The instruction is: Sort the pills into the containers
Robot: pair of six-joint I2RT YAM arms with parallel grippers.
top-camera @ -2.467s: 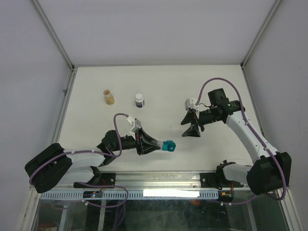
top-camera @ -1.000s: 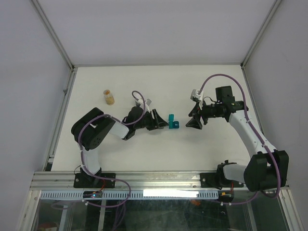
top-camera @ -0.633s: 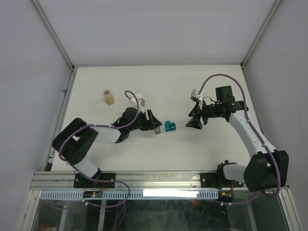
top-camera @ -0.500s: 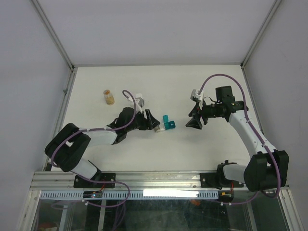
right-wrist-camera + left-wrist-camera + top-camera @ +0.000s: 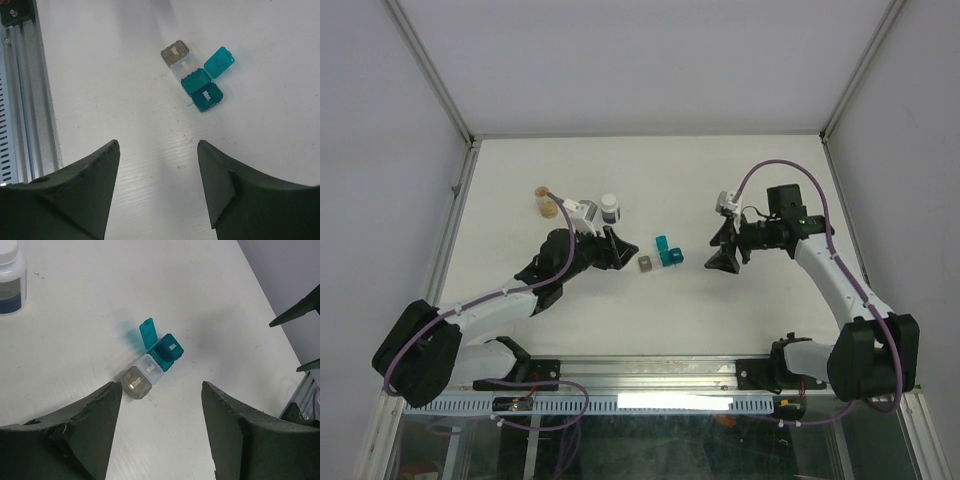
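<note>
Just ahead of the left gripper (image 5: 160,387), apart from both spread fingertips: a teal box (image 5: 166,354), oblong, flat on the table. On it, one lid flipped up and open, and beside that a closed lid marked "Mon." Touching its end nearer that gripper, a clear box (image 5: 150,369) marked "Wed.", shut. Next in the same slanted row, a grey box (image 5: 136,382), cube-like, marked "Thur.", shut, nearest that gripper. Farther ahead of the right gripper (image 5: 158,144), with the teal end nearest. Contents not discernible.
</note>
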